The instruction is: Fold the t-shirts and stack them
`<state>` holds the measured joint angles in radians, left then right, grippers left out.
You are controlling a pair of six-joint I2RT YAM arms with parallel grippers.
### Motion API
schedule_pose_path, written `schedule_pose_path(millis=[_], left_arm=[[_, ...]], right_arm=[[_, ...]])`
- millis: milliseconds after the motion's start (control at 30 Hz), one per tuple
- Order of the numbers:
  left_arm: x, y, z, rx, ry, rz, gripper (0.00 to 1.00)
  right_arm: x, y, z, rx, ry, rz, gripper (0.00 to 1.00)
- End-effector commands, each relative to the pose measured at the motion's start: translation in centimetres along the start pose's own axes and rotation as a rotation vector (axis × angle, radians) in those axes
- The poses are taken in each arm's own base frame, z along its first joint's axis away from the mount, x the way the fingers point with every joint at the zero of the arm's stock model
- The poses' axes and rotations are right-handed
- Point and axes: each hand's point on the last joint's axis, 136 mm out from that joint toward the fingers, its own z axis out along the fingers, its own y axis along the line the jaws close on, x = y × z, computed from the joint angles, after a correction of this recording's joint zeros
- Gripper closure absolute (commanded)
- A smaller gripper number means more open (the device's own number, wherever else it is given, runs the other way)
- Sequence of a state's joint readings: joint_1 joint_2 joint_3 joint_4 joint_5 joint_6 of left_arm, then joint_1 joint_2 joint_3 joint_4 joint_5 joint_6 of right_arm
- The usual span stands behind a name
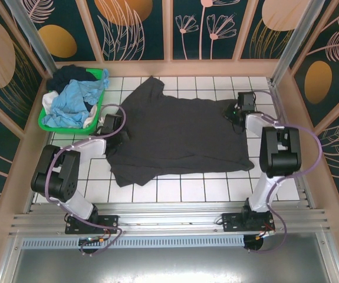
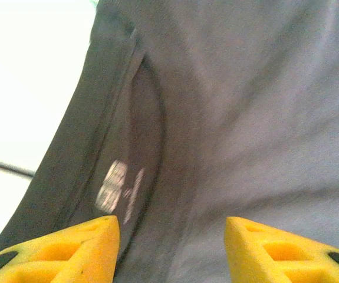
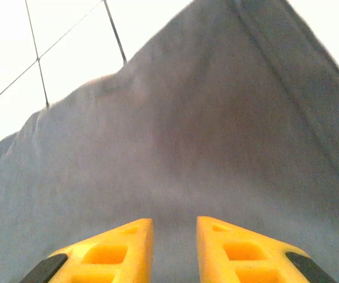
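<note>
A large charcoal-grey t-shirt (image 1: 181,132) lies spread flat over the white tiled table (image 1: 216,188). My left gripper (image 1: 122,138) hovers at the shirt's left edge, over the collar (image 2: 140,147) and its pale label (image 2: 116,186). It (image 2: 172,236) is open, with only flat cloth (image 2: 246,118) under the wide gap. At the shirt's far right corner, my right gripper (image 1: 238,116) has its jaws close together, and grey cloth (image 3: 187,147) fills the narrow gap at its tips (image 3: 174,236). Light blue (image 1: 69,103), dark navy (image 1: 72,73) and white (image 1: 48,101) t-shirts lie heaped in the basket.
The bright green basket (image 1: 42,121) stands at the far left corner of the table, just behind my left arm. Wooden frame rails and patterned panels close in the table at the back and sides. Bare tiles show along the near edge, in front of the shirt.
</note>
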<state>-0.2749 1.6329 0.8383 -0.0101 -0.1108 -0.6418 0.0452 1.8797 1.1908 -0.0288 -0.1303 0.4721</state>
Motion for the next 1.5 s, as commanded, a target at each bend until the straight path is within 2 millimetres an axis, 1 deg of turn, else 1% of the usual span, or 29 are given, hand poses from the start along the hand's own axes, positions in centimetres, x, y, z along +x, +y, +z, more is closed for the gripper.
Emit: schedule_pose_path(millis=[0,33,100,167,200,267,367,433,500,533,600,633,700,767,800,833,867,933,967,1000,1033,1067,1100,1167,1200,1267,1333,1400,1467], left_arm=[[-3.3,-3.2,0.5,0.07,-0.027,0.039,0.52],[-3.9,-3.9,1.2,0.078,-0.021,0.042,0.54],[-4.5,-4.7,2.3,0.081,-0.014,0.052,0.53],[-5.2,-5.1,3.3,0.071,-0.017,0.063,0.52],[-5.4,-5.1,3.8,0.063,-0.017,0.068,0.51],[-5.6,-5.1,5.3,0.045,-0.003,0.078,0.52],[-6.1,-5.1,7.7,0.037,0.012,0.073,0.53],[-6.5,-4.3,9.4,-0.032,0.011,0.063,0.57],[-6.3,-4.1,10.8,-0.065,0.054,0.066,0.6],[-6.1,-4.3,10.7,-0.059,0.07,0.062,0.61],[-6.6,-4.9,9.0,-0.017,0.046,0.052,0.59],[-6.9,-5.0,7.6,0.002,0.023,0.043,0.57],[-7.4,-5.1,4.6,0.028,-0.008,0.037,0.54],[-6.5,-4.5,1.6,0.038,-0.016,0.037,0.52],[-5.8,-3.8,0.7,0.032,-0.015,0.035,0.5],[-5.4,-3.1,-1.1,0.027,-0.03,0.022,0.49],[-4.3,-1.8,-2.1,0.002,-0.027,0.006,0.48],[-1.6,0.8,-3.7,-0.039,-0.009,-0.03,0.47],[0.0,2.3,-4.4,-0.066,0.001,-0.062,0.48],[1.4,3.3,-5.0,-0.072,0.014,-0.082,0.48],[3.1,4.4,-5.5,-0.081,0.029,-0.108,0.48],[4.5,5.3,-6.1,-0.084,0.04,-0.139,0.48],[5.6,5.8,-6.5,-0.075,0.049,-0.157,0.48],[7.5,7.0,-7.2,-0.068,0.059,-0.188,0.48],[8.1,7.5,-7.5,-0.07,0.057,-0.192,0.47],[9.2,8.6,-8.0,-0.084,0.062,-0.203,0.46],[10.0,9.0,-8.3,-0.071,0.059,-0.22,0.45],[10.6,9.0,-8.2,-0.05,0.064,-0.227,0.43],[11.4,9.0,-7.9,-0.039,0.088,-0.228,0.41]], right_arm=[[-1.6,-2.3,3.9,0.092,0.02,-0.014,0.74],[-2.2,-2.7,4.9,0.105,0.029,-0.008,0.75],[-2.9,-3.9,6.9,0.132,0.048,0.001,0.75],[-3.5,-5.4,8.5,0.16,0.079,0.026,0.76],[-3.7,-6.0,9.1,0.17,0.089,0.038,0.77],[-4.6,-7.1,9.5,0.189,0.095,0.058,0.77],[-6.8,-7.9,9.2,0.188,0.071,0.084,0.77],[-8.5,-7.7,8.8,0.169,0.059,0.087,0.76],[-9.5,-7.3,7.9,0.181,0.062,0.071,0.74],[-9.7,-7.0,7.1,0.193,0.07,0.061,0.71],[-9.1,-6.5,4.6,0.221,0.066,0.037,0.69],[-8.4,-6.2,2.9,0.231,0.052,0.036,0.66],[-5.6,-6.1,-0.2,0.218,0.043,0.051,0.61],[-2.3,-5.6,-4.2,0.203,0.004,0.068,0.56],[-0.2,-5.4,-5.7,0.203,-0.009,0.065,0.54],[2.3,-5.3,-7.4,0.208,-0.022,0.06,0.51],[4.4,-5.2,-8.9,0.219,-0.037,0.062,0.48],[8.3,-5.7,-11.1,0.238,-0.043,0.083,0.44],[10.0,-6.3,-12.2,0.253,-0.047,0.131,0.4],[11.5,-6.7,-13.0,0.256,-0.039,0.178,0.38],[12.7,-6.6,-13.9,0.235,-0.05,0.215,0.37],[13.3,-6.1,-14.7,0.199,-0.091,0.234,0.37],[13.4,-6.2,-15.4,0.195,-0.131,0.245,0.36],[13.6,-7.8,-16.6,0.246,-0.174,0.28,0.37],[13.7,-8.6,-17.0,0.281,-0.182,0.287,0.36],[14.5,-9.7,-17.2,0.32,-0.176,0.316,0.36],[15.9,-11.1,-16.9,0.356,-0.153,0.367,0.33],[16.9,-12.1,-16.8,0.378,-0.146,0.396,0.31],[17.2,-13.0,-17.0,0.406,-0.164,0.415,0.29]])
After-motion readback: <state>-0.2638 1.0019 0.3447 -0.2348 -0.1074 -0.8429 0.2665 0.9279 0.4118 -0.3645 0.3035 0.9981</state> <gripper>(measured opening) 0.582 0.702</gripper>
